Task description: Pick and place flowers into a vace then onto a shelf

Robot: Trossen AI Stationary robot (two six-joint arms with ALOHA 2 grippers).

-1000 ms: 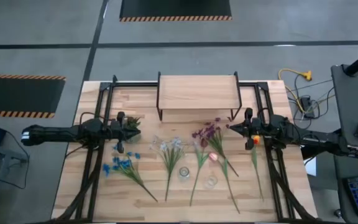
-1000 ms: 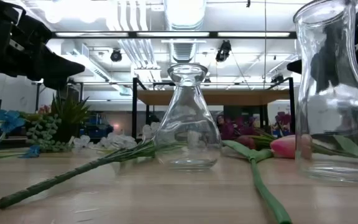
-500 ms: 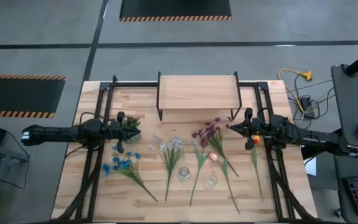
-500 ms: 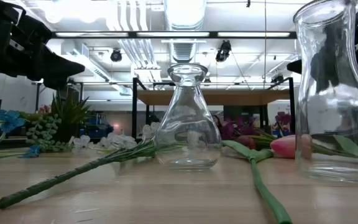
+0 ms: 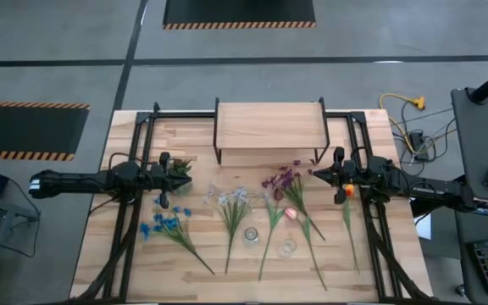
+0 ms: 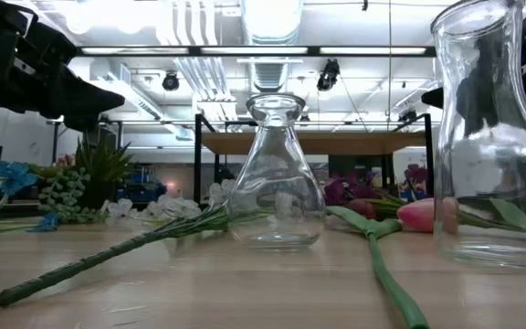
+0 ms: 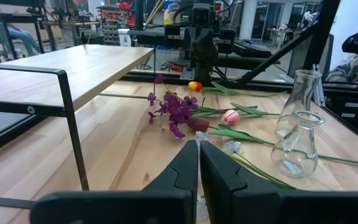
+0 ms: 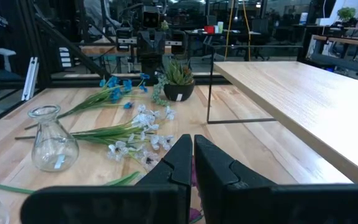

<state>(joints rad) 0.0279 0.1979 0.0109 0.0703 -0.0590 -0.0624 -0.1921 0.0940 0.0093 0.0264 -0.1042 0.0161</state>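
Loose flowers lie flat on the table: blue (image 5: 166, 224), white-lilac (image 5: 232, 203), purple (image 5: 282, 180), a pink tulip (image 5: 291, 213) and a yellow-orange bloom (image 5: 348, 193). Two clear glass vases (image 5: 251, 235) (image 5: 287, 247) stand upright near the table's near edge. The wooden shelf (image 5: 269, 125) stands on black legs at the far edge. My left gripper (image 5: 190, 176) hovers shut left of the white flowers, beside the potted plant (image 5: 179, 167). My right gripper (image 5: 314, 174) hovers shut right of the purple flowers. The fingertips meet in both wrist views (image 7: 198, 149) (image 8: 192, 146).
Black frame rails (image 5: 134, 212) (image 5: 369, 220) run along both sides of the table. The potted plant sits close under my left gripper. Flower stems reach toward the near edge between the vases. A desk and cables (image 5: 413, 127) lie off the table's right side.
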